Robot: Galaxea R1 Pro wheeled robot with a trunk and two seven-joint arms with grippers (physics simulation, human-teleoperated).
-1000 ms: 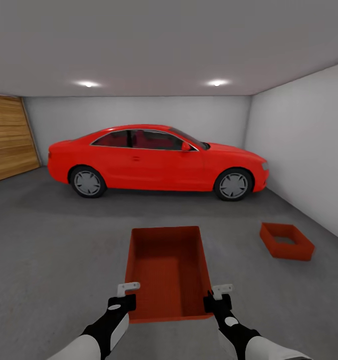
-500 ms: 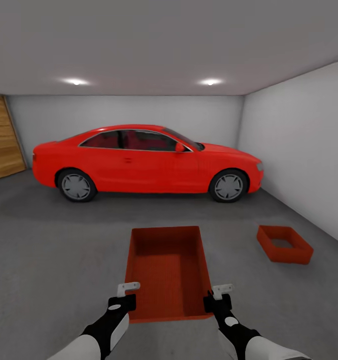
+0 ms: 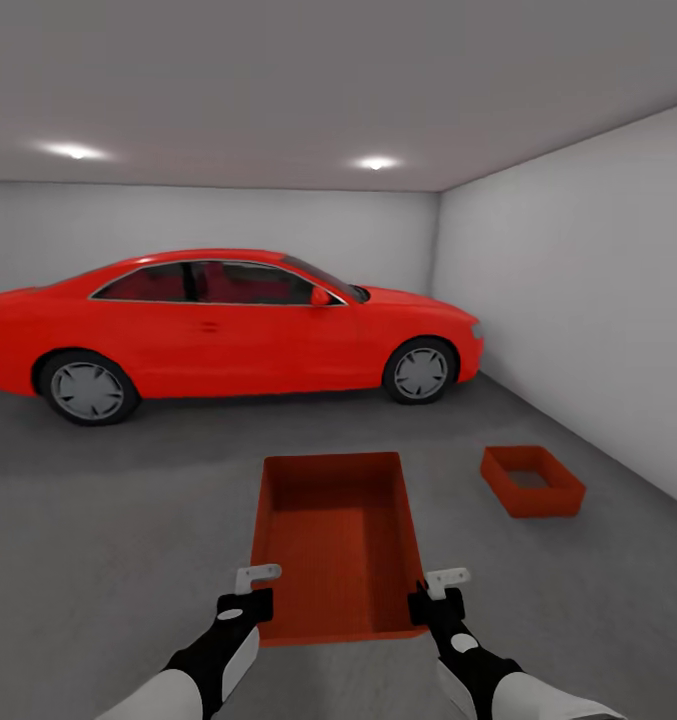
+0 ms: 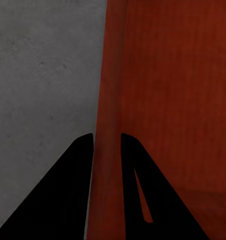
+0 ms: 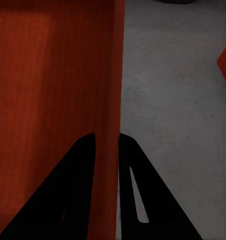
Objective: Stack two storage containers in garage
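I am in the garage, holding one orange-red storage container (image 3: 336, 540) out in front of me above the dark grey concrete floor (image 3: 108, 520). My left gripper (image 3: 258, 592) is shut on the container's left wall (image 4: 107, 120) near its close corner. On the opposite wall (image 5: 115, 100), my right gripper (image 3: 430, 596) is shut the same way. The second storage container (image 3: 531, 481) rests on the floor to the right, close to the white side wall. A corner of that second container (image 5: 225, 62) shows in the right wrist view.
A red car (image 3: 218, 330) is parked across the back of the garage. The white side wall (image 3: 598, 300) runs along the right. Open concrete lies between me and the car and around the container on the floor.
The whole view has swung to the right: the wooden door has left the picture, and the car and the floor container sit further left. The held container and both grippers keep their place.
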